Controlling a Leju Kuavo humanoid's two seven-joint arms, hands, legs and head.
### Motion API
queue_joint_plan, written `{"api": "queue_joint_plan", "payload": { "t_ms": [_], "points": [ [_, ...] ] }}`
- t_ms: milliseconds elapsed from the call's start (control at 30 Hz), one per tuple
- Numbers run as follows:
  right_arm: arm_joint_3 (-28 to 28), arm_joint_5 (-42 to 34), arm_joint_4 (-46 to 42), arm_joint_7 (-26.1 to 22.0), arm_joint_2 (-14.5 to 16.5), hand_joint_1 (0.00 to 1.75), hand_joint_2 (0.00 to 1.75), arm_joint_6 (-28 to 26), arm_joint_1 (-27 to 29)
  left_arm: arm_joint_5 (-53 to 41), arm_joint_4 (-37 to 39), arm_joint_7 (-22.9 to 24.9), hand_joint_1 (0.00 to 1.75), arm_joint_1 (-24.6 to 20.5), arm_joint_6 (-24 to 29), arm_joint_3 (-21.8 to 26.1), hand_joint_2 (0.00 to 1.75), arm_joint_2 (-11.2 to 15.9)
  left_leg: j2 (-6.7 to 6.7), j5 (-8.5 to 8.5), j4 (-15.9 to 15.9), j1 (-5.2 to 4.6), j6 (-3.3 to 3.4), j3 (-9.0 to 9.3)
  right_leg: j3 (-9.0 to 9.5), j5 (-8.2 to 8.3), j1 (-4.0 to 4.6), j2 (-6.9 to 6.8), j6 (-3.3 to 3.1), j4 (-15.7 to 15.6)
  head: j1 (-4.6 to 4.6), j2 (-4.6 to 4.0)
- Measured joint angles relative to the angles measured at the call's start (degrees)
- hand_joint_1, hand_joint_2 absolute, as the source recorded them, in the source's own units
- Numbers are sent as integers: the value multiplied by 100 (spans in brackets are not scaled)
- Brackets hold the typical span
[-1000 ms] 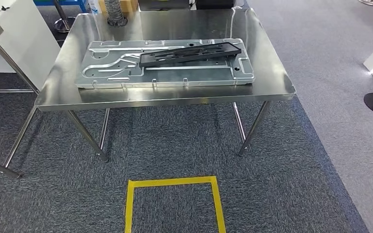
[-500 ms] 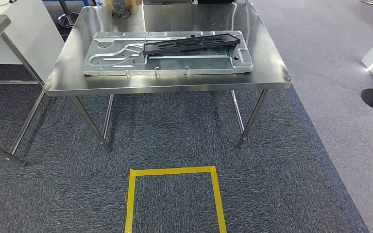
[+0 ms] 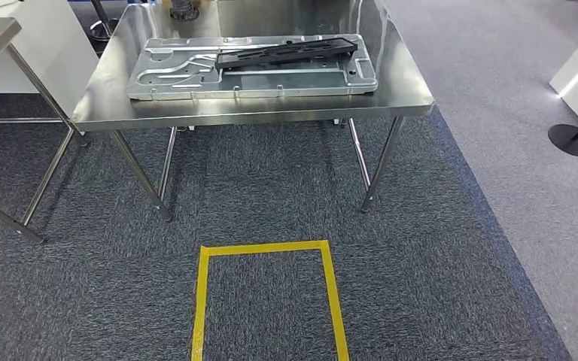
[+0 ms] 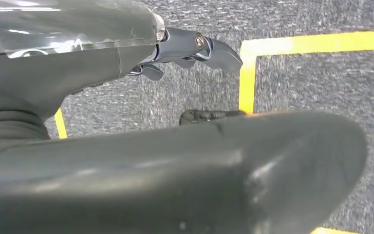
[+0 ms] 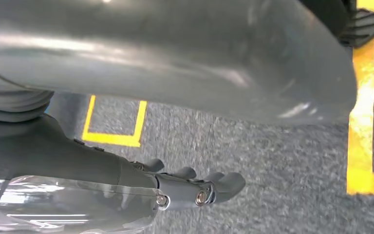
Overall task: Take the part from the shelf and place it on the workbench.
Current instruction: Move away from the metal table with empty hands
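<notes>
The black part (image 3: 286,51) lies on a silver stamped plate (image 3: 252,68) toward the near edge of the steel desk (image 3: 256,114), touched by neither hand. Whether this desk serves as the shelf or the workbench cannot be told, so the step in hand reads either as the approach to a pick or as the moment after a placement. If it is a pick, the robot needs to come close to the desk's near edge, past the yellow tape square (image 3: 267,301) on the carpet, and raise an arm. The left hand (image 4: 190,51) hangs over the carpet, fingers loosely apart, holding nothing. The right hand (image 5: 195,187) hangs likewise, empty.
</notes>
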Motion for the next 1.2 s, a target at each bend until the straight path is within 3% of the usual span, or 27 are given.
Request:
{"api": "queue_joint_plan", "payload": {
  "t_ms": [33, 67, 133, 167, 200, 233, 267, 300, 333, 400, 433, 500, 533, 567, 633, 667, 700, 767, 800, 833, 900, 933, 967, 1033, 1067, 1167, 1200],
  "points": [
    [0, 0, 3, 16, -1, 0, 0, -8, -3, 1, 1, 2, 0, 3, 0, 0, 0, 1, -11, -145, 143, 6, -30, -48, -52, 60, 0, -16, -52, 2, -1, 0],
    [-1, -1, 7, 32, -5, 0, 0, -15, -5, 1, 1, 4, 0, 8, 0, 1, 0, 1, -21, -397, 377, 9, -54, -113, -117, 131, -2, -33, -97, -3, -2, 0],
    [-2, -5, 11, 65, -37, 0, 0, -24, -8, -1, 2, 7, 0, 9, -3, 1, 0, -1, -34, -1042, 1052, 23, -75, -257, -287, 274, 20, -51, -151, 11, -2, 0],
    [-2, -8, 14, 77, -62, 0, 0, -24, -6, -1, 2, 8, 0, 8, -5, 1, 0, -2, -35, -1242, 1385, 25, -81, -294, -394, 350, 34, -53, -158, 26, -3, 0],
    [-2, -10, 18, 90, -90, 0, 0, -23, -5, -1, 2, 8, 0, 6, -8, 0, 0, -3, -36, -1301, 1627, 26, -84, -286, -513, 423, 44, -55, -160, 50, -2, 0],
    [-2, -11, 25, 99, -114, 0, 0, -23, -6, -1, 2, 8, 0, 4, -12, 0, 0, -2, -37, -1215, 1712, 27, -81, -202, -648, 495, 50, -55, -155, 88, -3, 0],
    [-2, -11, 32, 103, -134, 0, 0, -22, -6, 0, 2, 8, 0, 2, -13, 0, 0, -2, -37, -1042, 1604, 27, -74, -36, -785, 560, 51, -53, -145, 133, -3, 0],
    [-2, -11, 38, 104, -148, 0, 0, -22, -9, 0, 2, 8, 0, -3, -14, 0, 0, -1, -39, -884, 1311, 28, -63, 227, -914, 622, 50, -51, -130, 186, -3, 0],
    [-2, -11, 42, 106, -158, 0, 0, -22, -10, 0, 2, 8, 0, -13, -15, 0, 0, -1, -43, -838, 868, 23, -45, 586, -1027, 676, 53, -47, -108, 241, -4, 0],
    [-2, -11, 47, 107, -167, 0, 0, -23, -10, 0, 2, 5, 0, -34, -15, 0, 0, -1, -56, -988, 18, 2, 13, 1176, -1149, 772, 60, -51, -52, 320, -3, 0],
    [-2, -11, 49, 107, -168, 0, 0, -23, -9, 0, 2, 5, 0, -39, -15, 0, 0, -1, -60, -1071, -209, -13, 45, 1314, -1174, 823, 58, -56, -20, 334, -3, 0],
    [-2, -8, 52, 109, -168, 0, 0, -20, -5, 1, 3, 5, 0, -34, -16, 0, 0, -2, -46, -1016, -269, -22, 121, 1259, -1203, 904, 42, -55, 44, 338, -2, 0],
    [-2, -4, 53, 110, -166, 0, 0, -13, -6, 1, 4, 7, 0, -35, -16, 0, 0, -3, -29, -954, -272, -17, 168, 1199, -1249, 821, 31, -45, 71, 395, -2, 0],
    [-2, -1, 55, 111, -163, 0, 0, -4, -4, 1, 5, 7, 0, -37, -17, 0, 0, -3, -13, -876, -278, -10, 212, 1123, -1315, 625, 24, -33, 94, 537, -2, 0],
    [-2, 5, 59, 110, -147, 0, 0, 16, -5, 2, 6, 7, 0, -44, -14, 1, 0, -3, 0, -725, -278, -13, 268, 935, -1497, 10, 5, -16, 123, 1133, -2, 0],
    [-2, 7, 60, 107, -138, 0, 0, 20, -3, 4, 6, 7, 0, -43, -4, 2, 0, -2, -2, -653, -276, -20, 271, 831, -1578, -204, -2, -12, 137, 1517, -2, 0],
    [-2, 8, 61, 100, -127, 0, 0, 21, -3, 6, 6, 10, 0, -41, 15, 3, 0, -2, -1, -584, -271, -27, 267, 726, -1627, -263, -9, -9, 148, 1852, -2, 0],
    [-2, 12, 62, 84, -115, 0, 0, 20, -2, 10, 6, 40, 0, -41, 77, 4, 0, -2, 11, -446, -250, -36, 240, 507, -1527, 64, -18, -9, 151, 2101, -2, 0],
    [-2, 14, 62, 71, -113, 0, 0, 25, -3, 12, 6, 71, 0, -42, 115, 4, 0, -2, 16, -378, -232, -36, 224, 409, -1321, 257, -19, -9, 139, 1916, -2, 0],
    [-2, 14, 61, 50, -113, 0, 0, 33, -6, 15, 6, 104, 0, -42, 149, 4, 0, -5, 19, -318, -211, -37, 206, 326, -1003, 341, -17, -10, 117, 1548, -2, 0],
    [-2, 2, 60, -37, -113, 0, 0, 48, -14, 29, 7, 166, 0, -39, 208, 7, 0, -13, 17, -234, -143, -49, 159, 226, -262, 136, 9, -12, 55, 543, -2, 0],
    [-2, -7, 59, -87, -112, 0, 0, 50, -18, 34, 7, 187, 0, -40, 230, 9, 0, -17, 17, -200, -116, -51, 131, 202, -26, 2, 27, -11, 21, 201, -2, 0],
    [-2, -19, 59, -129, -111, 0, 0, 50, -20, 39, 8, 202, 0, -41, 246, 13, 0, -19, 19, -167, -96, -49, 96, 187, 88, -71, 42, -10, -16, 5, -2, 0],
    [-4, -42, 60, -164, -110, 0, 0, 46, -20, 46, 7, 220, 0, -42, 267, 23, 0, -17, 8, -171, -39, -27, 28, 148, 66, -31, 38, -22, -106, -31, -2, 0],
    [-7, -60, 60, -162, -112, 0, 0, 35, -19, 49, 7, 227, 0, -40, 271, 29, 0, -17, -4, -291, 94, -16, -4, 92, 40, 11, 33, -34, -151, -38, -3, 0],
    [-21, -121, 60, -111, -138, 0, 0, -61, -12, 54, 8, 246, 0, -25, 276, 48, 0, -24, -29, -980, 1133, 17, -81, -286, -99, 128, 50, -57, -218, -30, -2, 0],
    [-24, -131, 60, -86, -153, 0, 0, -104, -9, 54, 8, 249, 0, -20, 279, 51, 0, -27, -29, -1118, 1468, 23, -98, -385, -153, 159, 58, -57, -219, -16, -2, 0]
  ]
}}
